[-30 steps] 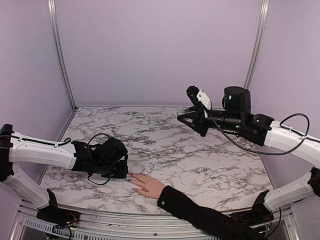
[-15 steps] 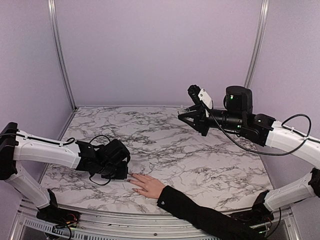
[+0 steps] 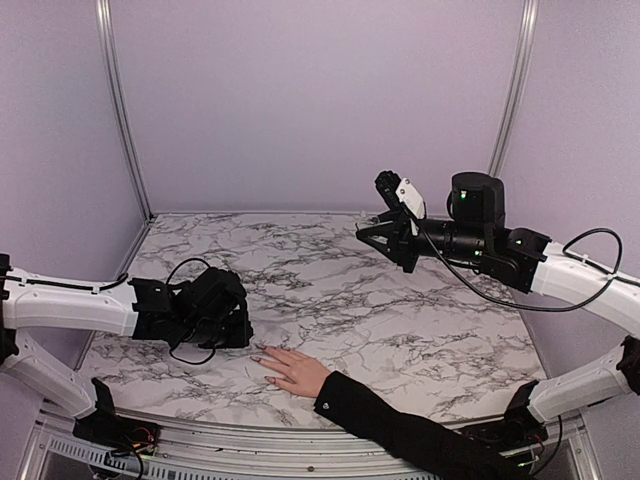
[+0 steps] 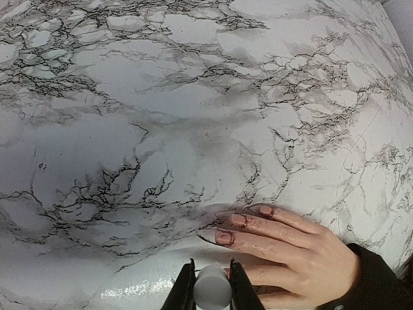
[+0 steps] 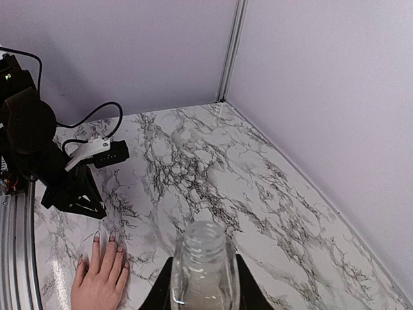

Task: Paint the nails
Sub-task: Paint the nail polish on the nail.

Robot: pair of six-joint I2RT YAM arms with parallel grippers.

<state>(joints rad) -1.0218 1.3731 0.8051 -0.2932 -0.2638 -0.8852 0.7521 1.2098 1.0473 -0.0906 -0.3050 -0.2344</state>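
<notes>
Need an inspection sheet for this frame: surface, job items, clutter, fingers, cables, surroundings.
Surface: marble-print table, glossy.
Job's things: hand in black sleeve lies palm down at the near edge; at least three nails look reddish.
Clutter: nothing seen.
Grippers: left gripper, fingers shut on a white cylinder beside the fingertips; right gripper, fingers shut on a clear bottle, high above the table.
Cables: black cable loops at the left wrist; another hangs along the right arm.
Surroundings: lilac walls, metal frame posts.

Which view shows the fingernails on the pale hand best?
Left wrist: the long oval fingernails of the pale, black-sleeved hand lie close to the lens, with a reddish tint visible on several. Top external shows the hand small and the nails unreadable. Right wrist shows them only as dark specks.
</notes>
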